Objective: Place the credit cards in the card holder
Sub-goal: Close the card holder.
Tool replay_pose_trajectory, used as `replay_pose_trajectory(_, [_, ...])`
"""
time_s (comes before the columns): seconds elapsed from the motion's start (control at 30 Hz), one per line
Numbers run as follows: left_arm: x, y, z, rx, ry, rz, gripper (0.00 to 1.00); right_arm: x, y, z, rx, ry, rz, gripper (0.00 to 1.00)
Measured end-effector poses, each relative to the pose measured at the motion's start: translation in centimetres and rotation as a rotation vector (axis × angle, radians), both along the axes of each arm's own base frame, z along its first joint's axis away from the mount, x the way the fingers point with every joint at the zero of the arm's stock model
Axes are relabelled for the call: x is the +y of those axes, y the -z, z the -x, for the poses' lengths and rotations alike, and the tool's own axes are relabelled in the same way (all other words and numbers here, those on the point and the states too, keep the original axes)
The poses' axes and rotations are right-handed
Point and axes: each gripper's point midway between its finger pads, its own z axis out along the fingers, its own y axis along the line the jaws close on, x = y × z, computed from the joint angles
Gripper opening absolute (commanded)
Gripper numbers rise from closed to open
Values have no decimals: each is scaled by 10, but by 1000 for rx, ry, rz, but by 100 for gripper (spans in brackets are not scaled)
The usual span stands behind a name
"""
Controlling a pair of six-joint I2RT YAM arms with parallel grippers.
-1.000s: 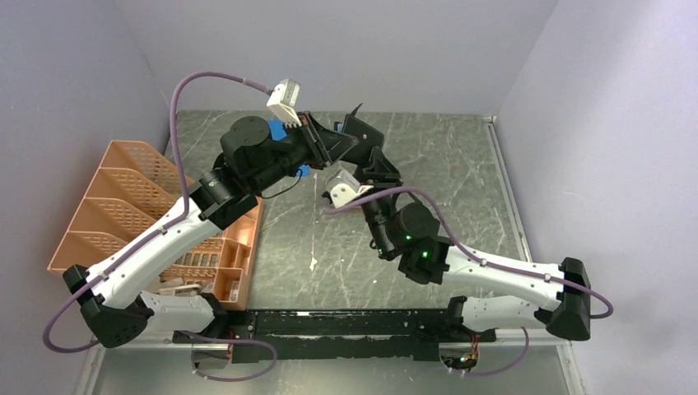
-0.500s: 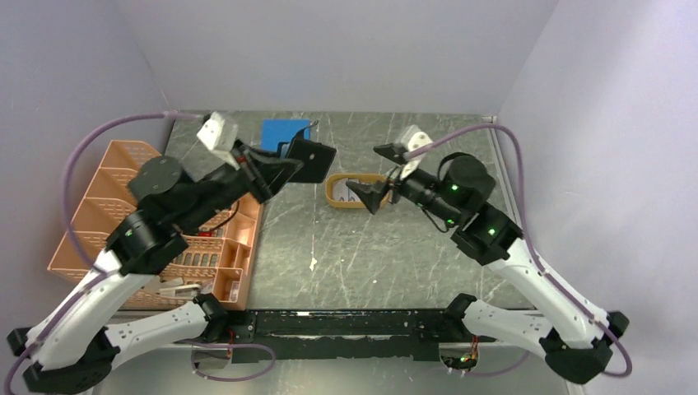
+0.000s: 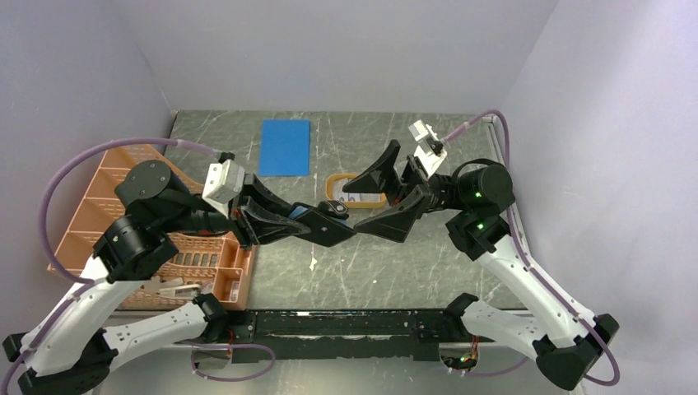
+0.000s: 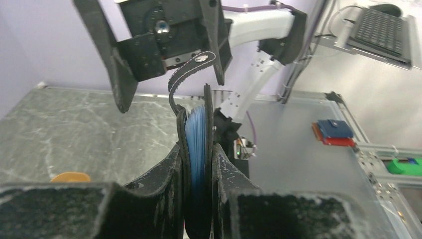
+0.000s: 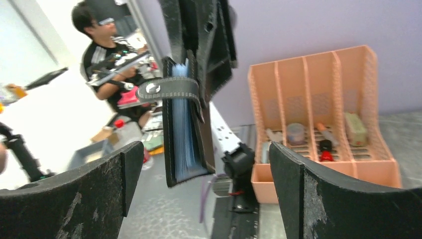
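My left gripper is shut on the card holder, a black folded wallet held edge-on above the table's middle. Its bluish inner pockets show between my fingers, and the snap tab curls loose above it. My right gripper faces it from the right, wide open and holding nothing. The card holder hangs just beyond its fingertips, apart from them. A pale credit card lies in the orange oval tray, partly hidden behind my right gripper's fingers.
A large blue flat sheet lies at the back of the table. An orange mesh file rack with small items stands along the left edge, under my left arm. Purple walls close in the back and both sides.
My left arm has swung down to the table's middle with the card holder. My right gripper has opened wide and turned left to face it.
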Motion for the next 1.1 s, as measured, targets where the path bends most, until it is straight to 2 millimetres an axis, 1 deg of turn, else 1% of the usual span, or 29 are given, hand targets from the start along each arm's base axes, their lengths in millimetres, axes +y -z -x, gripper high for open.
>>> replay_pose_trajectory(0.1, [-7, 2, 7, 6, 73, -14, 5, 1, -5, 10, 32, -86, -11, 100])
replay_pose_trajectory(0.23, [-15, 5, 9, 27, 137, -28, 5, 5, -6, 19, 46, -146, 11, 99])
replay_pose_trajectory(0.33, [-19, 4, 10, 33, 161, -23, 5, 8, -8, 29, 40, -185, 32, 95])
replay_pose_trajectory(0.4, [-21, 1, 10, 33, 169, -14, 5, 10, -8, 37, 31, -211, 44, 90])
replay_pose_trajectory(0.43, [-22, -1, 10, 34, 172, -9, 5, 12, -7, 40, 29, -220, 53, 86])
replay_pose_trajectory(0.5, [-24, -4, 9, 33, 178, 3, 8, 16, -6, 45, 25, -234, 71, 76])
replay_pose_trajectory(0.57, [-26, -7, 8, 36, 182, 14, 12, 20, -4, 47, 23, -241, 86, 62])
replay_pose_trajectory(0.67, [-30, -9, 5, 41, 184, 24, 19, 25, 2, 47, 30, -240, 105, 38])
replay_pose_trajectory(0.7, [-30, -10, 5, 45, 185, 27, 23, 26, 3, 45, 34, -234, 109, 29])
replay_pose_trajectory(0.77, [-31, -11, 5, 54, 187, 29, 36, 28, 5, 43, 40, -225, 112, 15])
replay_pose_trajectory(0.8, [-31, -12, 5, 65, 184, 32, 46, 28, 4, 41, 38, -214, 107, 10])
replay_pose_trajectory(0.83, [-30, -14, 5, 65, 184, 39, 57, 29, 2, 40, 38, -203, 100, 7])
replay_pose_trajectory(0.93, [-30, -18, 5, 49, 179, 69, 77, 30, 1, 37, 55, -188, 85, 4])
replay_pose_trajectory(0.97, [-30, -17, 3, 51, 164, 78, 82, 31, 2, 37, 63, -183, 83, 3])
replay_pose_trajectory(1.03, [-28, -11, -2, 67, 125, 99, 88, 33, 2, 32, 83, -157, 69, 4])
replay_pose_trajectory(1.1, [-25, -2, -6, 94, 80, 125, 90, 35, 0, 27, 105, -129, 51, 4])
